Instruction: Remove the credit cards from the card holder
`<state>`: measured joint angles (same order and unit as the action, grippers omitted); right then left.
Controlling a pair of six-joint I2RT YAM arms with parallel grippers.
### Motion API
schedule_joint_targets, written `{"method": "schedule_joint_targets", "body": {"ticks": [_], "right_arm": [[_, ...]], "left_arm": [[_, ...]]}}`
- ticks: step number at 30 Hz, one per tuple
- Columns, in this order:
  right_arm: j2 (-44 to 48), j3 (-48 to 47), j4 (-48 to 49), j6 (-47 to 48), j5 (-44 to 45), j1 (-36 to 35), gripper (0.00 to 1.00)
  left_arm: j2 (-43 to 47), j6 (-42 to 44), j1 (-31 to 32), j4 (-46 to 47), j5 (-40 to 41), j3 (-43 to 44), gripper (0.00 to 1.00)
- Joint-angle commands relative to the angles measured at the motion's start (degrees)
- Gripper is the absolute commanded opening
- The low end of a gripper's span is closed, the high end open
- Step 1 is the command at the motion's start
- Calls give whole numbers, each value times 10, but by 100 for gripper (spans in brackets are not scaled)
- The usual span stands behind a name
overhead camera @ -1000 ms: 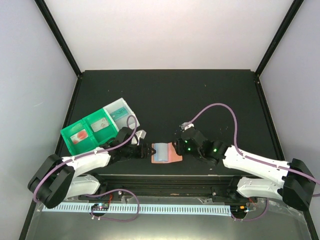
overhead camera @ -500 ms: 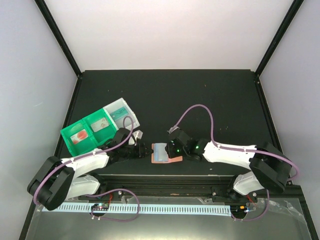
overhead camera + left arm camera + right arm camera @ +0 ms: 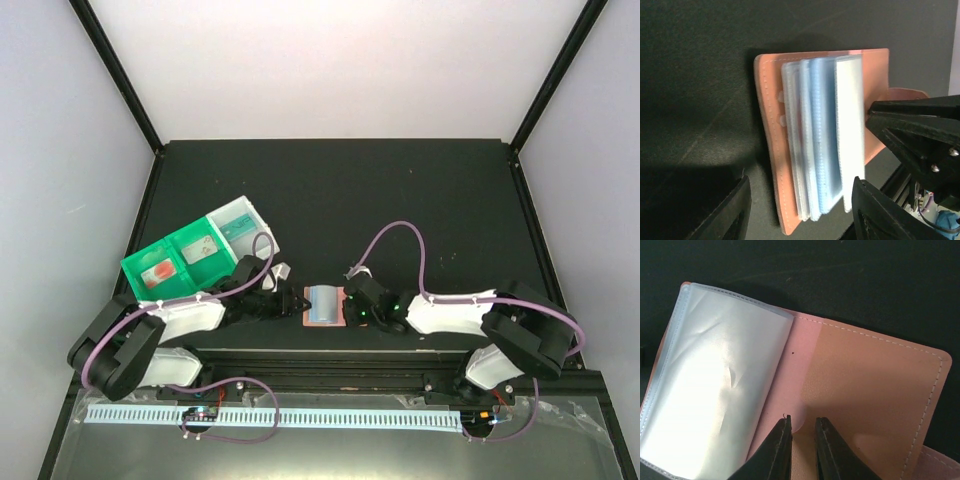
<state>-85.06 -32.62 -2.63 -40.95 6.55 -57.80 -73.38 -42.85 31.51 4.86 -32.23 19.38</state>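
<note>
The salmon card holder (image 3: 322, 318) lies open near the table's front edge, between both grippers. Its clear sleeves (image 3: 822, 140) stand fanned up, and no cards show inside them. My left gripper (image 3: 296, 300) is open, its jaws wide apart (image 3: 800, 180) just left of the holder's spine side (image 3: 771, 150), touching nothing. My right gripper (image 3: 349, 306) is almost shut, with a narrow gap (image 3: 803, 422). Its tips rest on the holder's right inner panel (image 3: 875, 390), beside the glossy sleeves (image 3: 720, 390).
A green-and-white compartment tray (image 3: 147, 255) stands at the left, with a card in each of three compartments. The table's front rail runs just below the holder. Each arm trails a purple cable.
My right gripper has moved down onto the holder's right half, its arm now low along the front edge. The left gripper has barely moved.
</note>
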Motion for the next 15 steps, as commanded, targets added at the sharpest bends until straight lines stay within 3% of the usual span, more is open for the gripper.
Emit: {"method": "schedule_joint_targets", "body": {"ticks": [1,9,15], "right_arm": [[-10,25,16,-11,20,0,14],[7,40,22,-14,23,0,14],[14,56,42,-20,13,0,14]], "left_arm": [[-35,-14,-1,41,-9,16,58],[-88,-93,19,163,-71,12,58],[-77,-130,31,226,-90,5,52]]}}
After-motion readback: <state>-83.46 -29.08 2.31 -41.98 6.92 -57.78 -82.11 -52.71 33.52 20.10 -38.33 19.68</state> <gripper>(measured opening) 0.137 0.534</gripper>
